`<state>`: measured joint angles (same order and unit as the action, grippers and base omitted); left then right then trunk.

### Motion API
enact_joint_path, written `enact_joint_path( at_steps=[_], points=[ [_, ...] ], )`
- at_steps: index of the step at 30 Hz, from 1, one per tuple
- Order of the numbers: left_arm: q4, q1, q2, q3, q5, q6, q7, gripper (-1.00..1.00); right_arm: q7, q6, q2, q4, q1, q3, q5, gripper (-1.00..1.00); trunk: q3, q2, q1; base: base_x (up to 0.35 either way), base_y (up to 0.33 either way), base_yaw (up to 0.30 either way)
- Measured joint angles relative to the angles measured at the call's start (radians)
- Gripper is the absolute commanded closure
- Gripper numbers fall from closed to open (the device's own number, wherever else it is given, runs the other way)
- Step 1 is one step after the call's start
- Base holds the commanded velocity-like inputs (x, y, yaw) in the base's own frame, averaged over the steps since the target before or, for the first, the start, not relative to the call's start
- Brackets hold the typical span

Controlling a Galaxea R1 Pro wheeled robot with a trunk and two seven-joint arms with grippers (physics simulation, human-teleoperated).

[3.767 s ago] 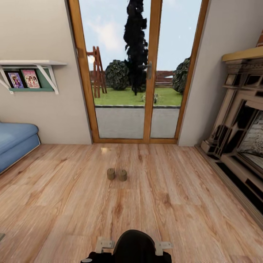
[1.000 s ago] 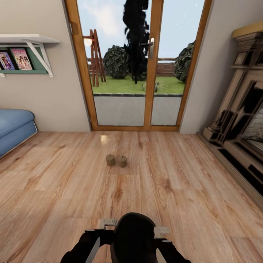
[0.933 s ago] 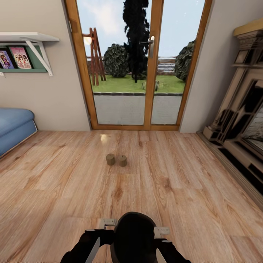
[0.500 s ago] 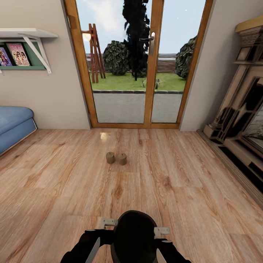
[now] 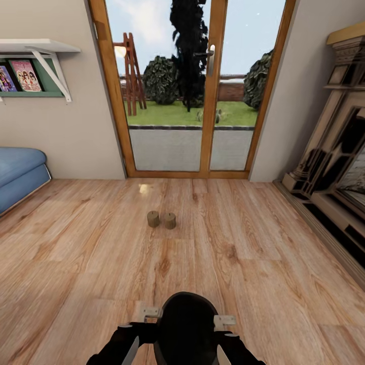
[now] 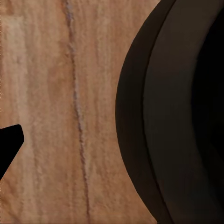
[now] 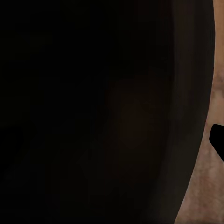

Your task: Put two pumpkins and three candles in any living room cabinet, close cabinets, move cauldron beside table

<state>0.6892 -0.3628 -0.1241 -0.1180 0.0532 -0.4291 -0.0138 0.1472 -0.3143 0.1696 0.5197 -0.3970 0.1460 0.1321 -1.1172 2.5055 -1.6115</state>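
Two candles ahead on the floor, arms tucked low.
The candles (image 5: pixel 161 219) stand just beside each other on the wood floor (image 5: pixel 253 263), mid-room before the glass door (image 5: pixel 187 91). Driving in too fast could knock them rolling toward the fireplace (image 5: pixel 334 172). Both arms hang folded against the robot's trunk (image 5: pixel 185 329); I cannot tell whether either pincer is apart or together.
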Motion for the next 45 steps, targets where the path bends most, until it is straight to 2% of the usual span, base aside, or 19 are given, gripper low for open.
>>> enact_joint_path(
  at_steps=[8,19,26,36,40,45],
  points=[
    [-0.012,0.000,-0.010,0.001,0.010,0.011,-0.053,-1.00,0.000,0.000,0.000,0.000,0.000,0.000,0.000,-1.00,0.000,0.000,0.000,0.000,0.000,0.000],
    [-0.032,0.000,-0.018,0.000,0.004,0.031,-0.060,-1.00,0.000,0.000,0.000,0.000,0.000,0.000,-0.001,-1.00,0.000,0.000,0.000,0.000,0.000,0.000],
    [-0.034,0.001,-0.027,-0.062,0.011,0.048,-0.061,-1.00,0.000,0.000,-0.001,0.000,0.000,0.000,-0.001,-1.00,0.000,0.000,0.000,0.000,0.000,0.000],
    [-0.034,0.001,-0.033,-0.070,0.013,0.059,-0.061,-1.00,0.000,0.000,-0.001,0.000,0.000,0.000,-0.001,-1.00,0.000,0.000,0.000,0.000,0.000,0.000],
    [-0.034,0.001,-0.033,-0.070,0.013,0.063,-0.061,-1.00,0.000,0.000,-0.001,0.000,0.000,0.000,-0.001,-1.00,-0.015,0.001,-0.002,0.000,0.000,0.000],
    [-0.034,0.001,-0.033,-0.070,0.013,0.065,-0.061,-1.00,0.000,0.000,-0.002,0.000,0.000,0.000,-0.001,-1.00,-0.015,0.001,-0.002,0.000,0.000,0.000]
  ],
)
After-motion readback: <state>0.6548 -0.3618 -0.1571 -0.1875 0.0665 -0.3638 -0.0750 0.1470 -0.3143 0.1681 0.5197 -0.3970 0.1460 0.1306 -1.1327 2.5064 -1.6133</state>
